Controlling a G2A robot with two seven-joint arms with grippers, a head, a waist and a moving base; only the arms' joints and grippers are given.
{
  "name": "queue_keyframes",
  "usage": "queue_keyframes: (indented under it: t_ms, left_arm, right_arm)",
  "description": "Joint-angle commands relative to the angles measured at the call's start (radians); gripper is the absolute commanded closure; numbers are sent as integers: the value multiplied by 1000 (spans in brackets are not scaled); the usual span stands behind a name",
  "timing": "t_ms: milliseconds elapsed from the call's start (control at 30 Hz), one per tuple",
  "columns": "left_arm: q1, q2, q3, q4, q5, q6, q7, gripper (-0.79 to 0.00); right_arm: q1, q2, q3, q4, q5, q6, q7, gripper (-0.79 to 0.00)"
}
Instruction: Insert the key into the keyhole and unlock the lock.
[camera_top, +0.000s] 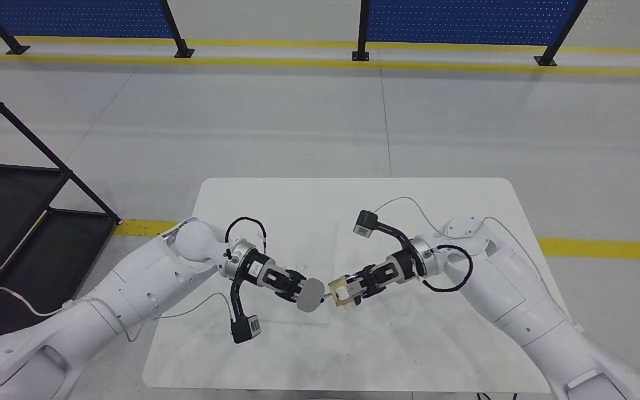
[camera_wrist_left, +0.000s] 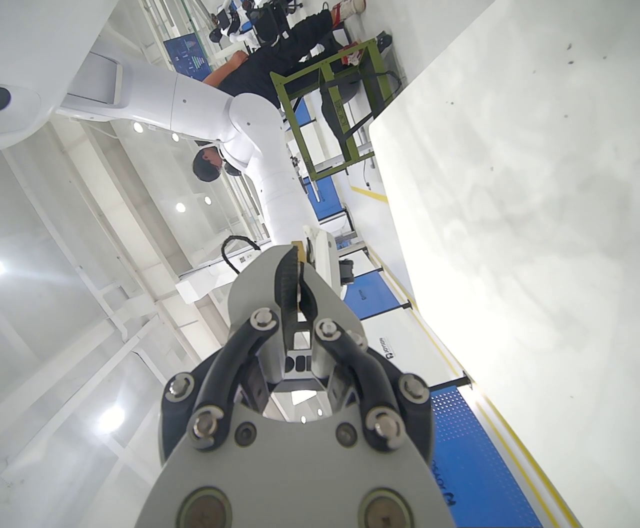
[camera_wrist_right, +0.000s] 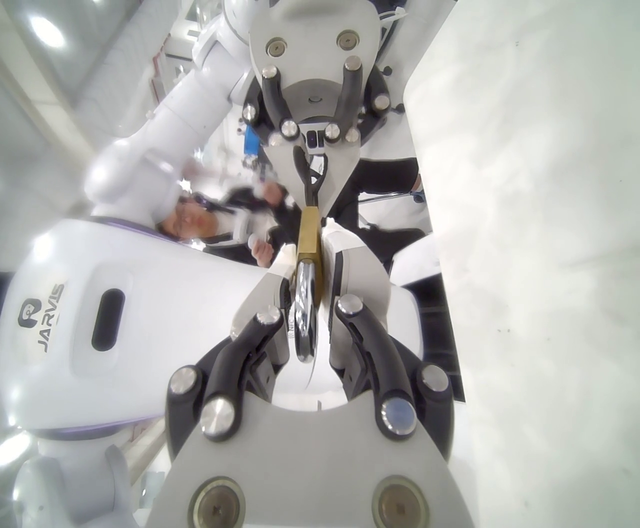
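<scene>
Grippers meet tip to tip over the near half of the table (camera_top: 420, 210), at about 6 o'clock from its middle on my top view.

My right gripper (camera_top: 349, 290) comes in from 3 o'clock and is clamped on the lock (camera_top: 341, 291), a brass padlock. Through the right wrist camera I see its fingers (camera_wrist_right: 350, 260) squeezing the lock from both sides. The chrome shackle (camera_wrist_right: 304, 310) lies back between them toward the wrist. The brass body sticks out past the fingertips toward the other arm.

My left gripper (camera_top: 312, 293) comes in from 9 o'clock. It is drawn narrow, its black pads (camera_wrist_left: 287, 280) almost together on a thin dark piece that I take for the key (camera_wrist_right: 309, 187). The key's far end touches the end face of the brass body. The keyhole itself is hidden from me, so I cannot tell how far in the key sits, or whether it has turned.

Beyond the grippers the white tabletop runs on toward 12 o'clock. Past the table a yellow floor line (camera_top: 590, 246) shows at 3 o'clock and a black rack (camera_top: 40, 220) stands at 9 to 10 o'clock. Blue barriers (camera_top: 470, 20) stand farthest off at 12 o'clock.
</scene>
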Motion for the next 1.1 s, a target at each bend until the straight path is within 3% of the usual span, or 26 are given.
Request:
queue_keyframes:
  t_ms: [0, 1067]
  left_arm:
    - [0, -1, -1, 5, -3, 1, 0, 0]
    - [3, -25, -19, 35, -22, -22, 22, 0]
  right_arm:
    - [-1, -1, 2, 0, -3, 0, 0, 0]
    - [-12, -18, 21, -6, -29, 8, 24, 0]
